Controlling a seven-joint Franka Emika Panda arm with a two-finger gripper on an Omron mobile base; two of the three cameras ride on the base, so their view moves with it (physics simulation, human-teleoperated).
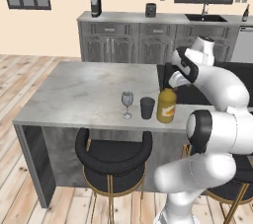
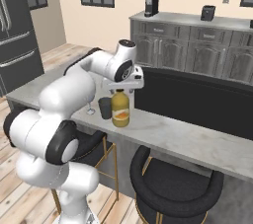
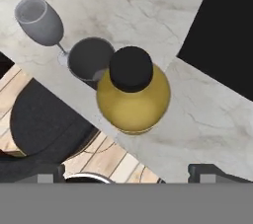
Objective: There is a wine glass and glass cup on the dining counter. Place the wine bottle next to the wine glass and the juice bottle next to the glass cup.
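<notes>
Left base view: the juice bottle [image 1: 167, 105] stands upright on the dining surface [image 1: 84, 92], just beside the glass cup [image 1: 147, 108] at its three o'clock, as the task wants; the wine glass [image 1: 127, 103] is at the cup's nine o'clock.

Right base view: the gripper [image 2: 124, 88] hangs over the bottle's cap.

Hand view: the jaws are spread wide, holding nothing, the bottle apparently released.

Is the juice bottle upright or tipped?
Upright: the juice bottle stands on its base on the counter, cap up, beside the cup.
</notes>
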